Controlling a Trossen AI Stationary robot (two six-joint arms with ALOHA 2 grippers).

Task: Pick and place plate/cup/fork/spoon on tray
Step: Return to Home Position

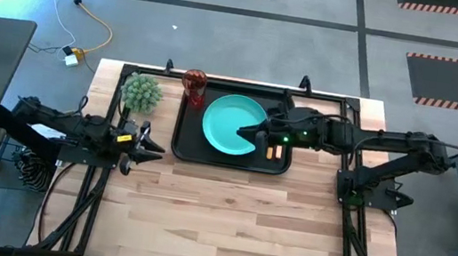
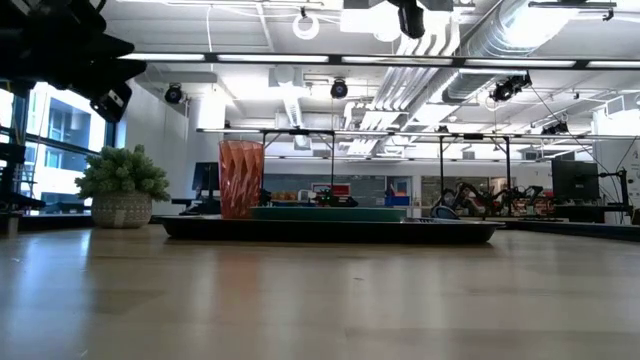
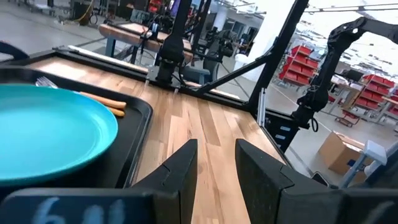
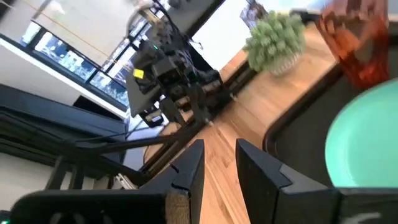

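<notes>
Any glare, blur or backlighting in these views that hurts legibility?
High view: blue glare at the upper left corner, table evenly lit. Low view: bright ceiling lights, cup backlit but readable. Right wrist view: cup and plant smeared by blur. Left wrist view: plate sharp, background bright.

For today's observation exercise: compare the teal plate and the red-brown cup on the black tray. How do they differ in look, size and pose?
The plate is opaque teal; the cup is translucent red-brown. The plate is much wider and lies low and flat, while the cup stands upright, rising well above it in the low view. The plate sits mid-tray with the right gripper over its edge; the cup stands at a far corner. Both rest on the tray.
</notes>
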